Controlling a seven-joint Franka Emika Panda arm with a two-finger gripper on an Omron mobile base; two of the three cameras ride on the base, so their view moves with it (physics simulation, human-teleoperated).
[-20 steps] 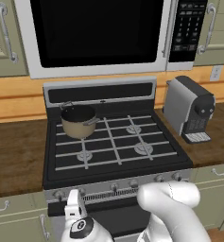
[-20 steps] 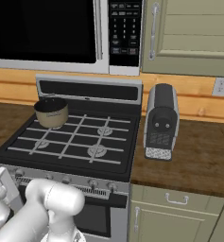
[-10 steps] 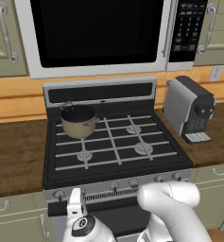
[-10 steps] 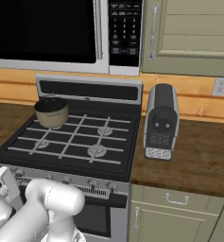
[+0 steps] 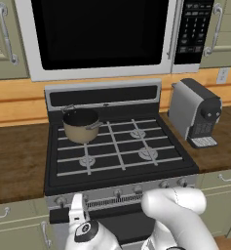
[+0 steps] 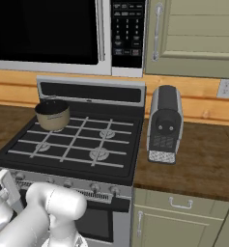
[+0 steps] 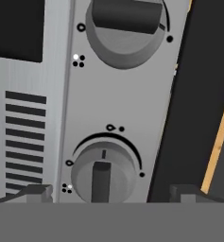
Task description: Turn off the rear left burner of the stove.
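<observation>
With the gripper (image 7: 104, 191) released, take the rigid, smooth knob (image 7: 102, 174) between its jaws by the raised ridge.

Pot (image 5: 81, 125) on stove (image 5: 117, 146), coffee machine (image 5: 195, 118) to its right

A round grey knob (image 7: 103, 175) sits between the wide-apart jaws, another knob (image 7: 125, 28) beyond it on the silver strip (image 7: 118, 94).

The stove (image 5: 118, 161) looks matt black with a brushed silver metal knob strip (image 7: 118, 104), beside a dark wood-grain tabletop (image 5: 14, 161) and a satin tan pot (image 5: 81, 125).
</observation>
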